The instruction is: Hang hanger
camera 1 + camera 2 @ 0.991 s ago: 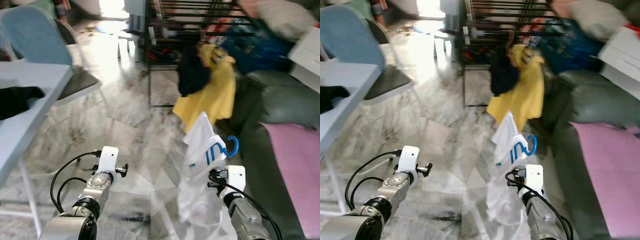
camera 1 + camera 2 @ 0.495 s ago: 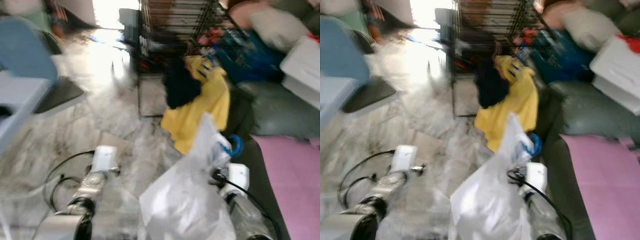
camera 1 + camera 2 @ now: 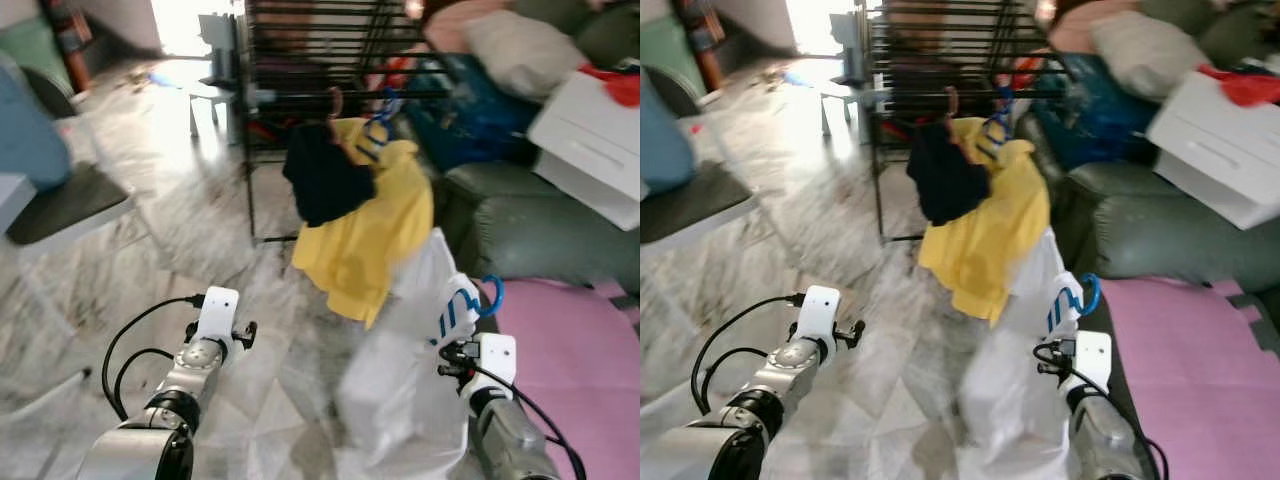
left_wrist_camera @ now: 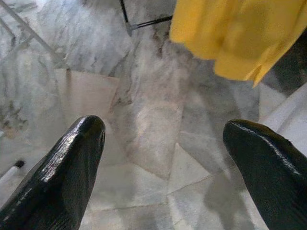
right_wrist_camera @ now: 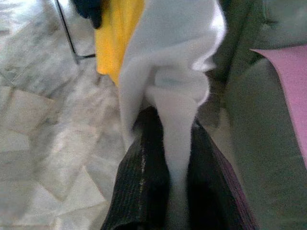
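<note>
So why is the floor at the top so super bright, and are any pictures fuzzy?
Left eye view: sunlight from a doorway washes out the grey marble floor there. Right wrist view: the white cloth garment is soft and out of focus, pinched in the right gripper. Left wrist view: the hanging yellow shirt is slightly blurred.

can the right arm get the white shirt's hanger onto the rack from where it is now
Probably not yet. The right pincer is shut on the white shirt, near the hanger's hook, with the yellow shirt hanging between it and the rack, which stands farther off.
</note>
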Robot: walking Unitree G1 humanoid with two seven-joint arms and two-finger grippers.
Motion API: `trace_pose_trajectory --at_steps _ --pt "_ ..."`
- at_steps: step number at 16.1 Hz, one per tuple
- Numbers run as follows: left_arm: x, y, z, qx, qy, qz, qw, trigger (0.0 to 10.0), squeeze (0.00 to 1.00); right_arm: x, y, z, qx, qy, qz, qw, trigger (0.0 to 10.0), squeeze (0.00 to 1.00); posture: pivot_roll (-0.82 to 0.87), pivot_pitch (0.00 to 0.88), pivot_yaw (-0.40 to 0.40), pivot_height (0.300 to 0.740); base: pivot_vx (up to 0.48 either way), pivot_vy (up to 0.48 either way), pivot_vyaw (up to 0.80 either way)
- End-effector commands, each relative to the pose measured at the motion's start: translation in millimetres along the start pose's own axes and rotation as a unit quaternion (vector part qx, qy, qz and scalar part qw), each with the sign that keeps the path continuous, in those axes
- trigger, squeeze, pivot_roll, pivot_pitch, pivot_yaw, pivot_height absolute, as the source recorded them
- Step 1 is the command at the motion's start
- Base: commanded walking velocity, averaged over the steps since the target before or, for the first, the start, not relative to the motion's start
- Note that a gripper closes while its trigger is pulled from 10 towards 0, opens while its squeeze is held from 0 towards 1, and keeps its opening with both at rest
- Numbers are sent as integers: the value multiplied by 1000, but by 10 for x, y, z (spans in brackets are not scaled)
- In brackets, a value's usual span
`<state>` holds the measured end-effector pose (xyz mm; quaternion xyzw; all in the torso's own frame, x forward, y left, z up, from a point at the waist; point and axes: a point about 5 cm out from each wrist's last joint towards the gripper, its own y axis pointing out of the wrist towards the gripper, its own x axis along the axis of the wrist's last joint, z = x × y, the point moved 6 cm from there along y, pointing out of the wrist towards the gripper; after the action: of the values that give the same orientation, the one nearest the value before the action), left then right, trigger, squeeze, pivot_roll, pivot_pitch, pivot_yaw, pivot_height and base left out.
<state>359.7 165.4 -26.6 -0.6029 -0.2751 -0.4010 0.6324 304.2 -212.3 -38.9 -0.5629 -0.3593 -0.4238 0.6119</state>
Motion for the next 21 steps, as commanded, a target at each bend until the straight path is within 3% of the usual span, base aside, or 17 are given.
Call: trace_pose_trajectory --at_steps 1,16,18,21 --pt "76 4 -9 -7 3 -17 1000 10000 0 174 16 -42 -7 -1 -35 999 10000 0 50 0 -61 740 0 0 0" --pt "76 4 -9 -7 3 -17 1000 10000 0 174 16 -42 -7 -1 -35 999 10000 0 50 0 -61 740 0 0 0" --pt "231 -30 37 -24 -7 -72 997 10000 0 179 -154 -189 -48 31 -69 996 10000 0 40 0 -38 740 0 0 0" --pt "208 -27 12 -26 3 -66 997 10000 0 123 -181 -241 -65 68 -68 993 10000 0 42 0 -27 740 0 0 0"
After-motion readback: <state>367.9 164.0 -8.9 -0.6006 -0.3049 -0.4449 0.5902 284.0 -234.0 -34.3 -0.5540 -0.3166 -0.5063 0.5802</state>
